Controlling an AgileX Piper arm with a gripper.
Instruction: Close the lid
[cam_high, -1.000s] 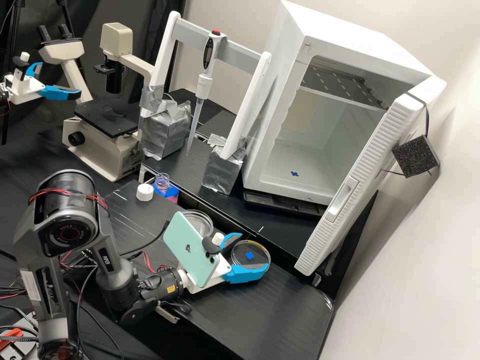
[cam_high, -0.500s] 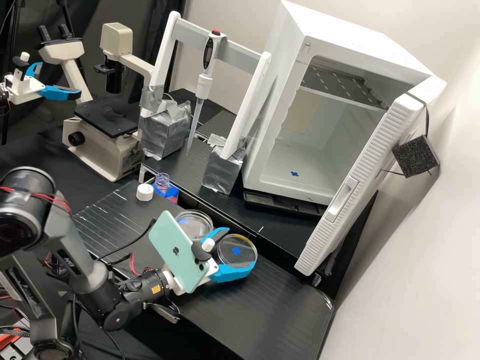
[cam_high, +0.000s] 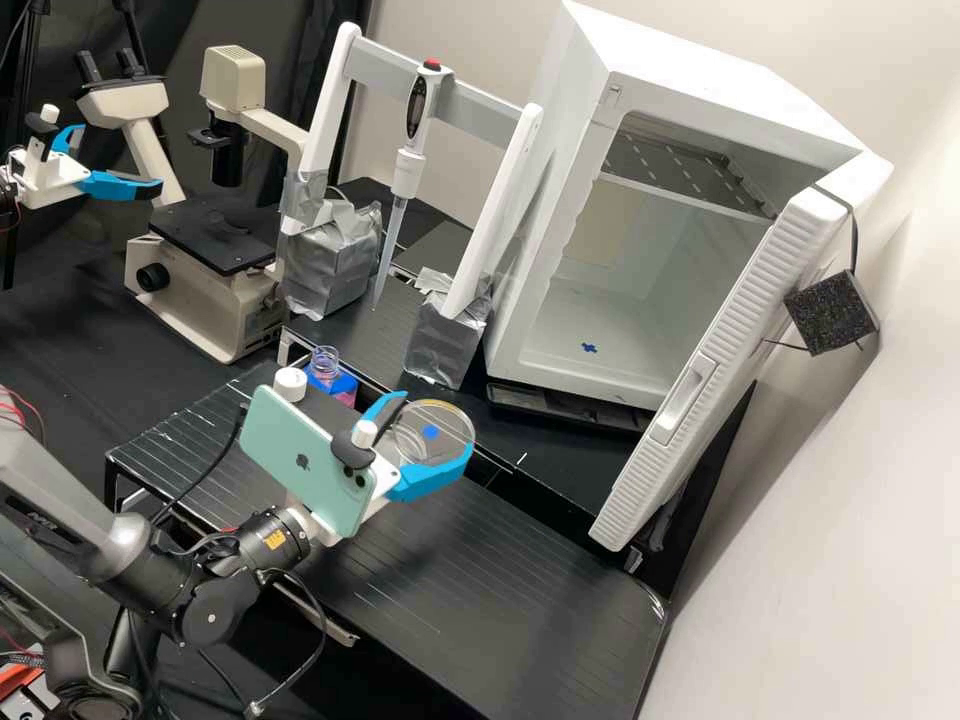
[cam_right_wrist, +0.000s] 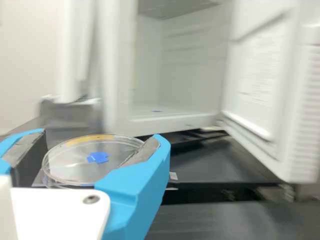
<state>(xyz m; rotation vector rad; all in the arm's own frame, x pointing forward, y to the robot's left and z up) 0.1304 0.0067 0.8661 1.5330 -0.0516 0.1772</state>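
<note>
1. While the fingers (cam_high: 432, 483) grip the clear lid (cam_high: 452, 422) (blue mark (cam_high: 430, 432) on it), lid overlaps dish (cam_high: 408, 448), high view; contact unclear.
2. White cabinet (cam_high: 575, 140), door (cam_high: 735, 335) open.
3. White cap (cam_high: 290, 384) beside bottle (cam_high: 323, 362).

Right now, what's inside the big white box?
In the white box, I see a metal shelf up high and a blue mark down low. The open door hides part of one side, so I can't tell what's there.
</note>
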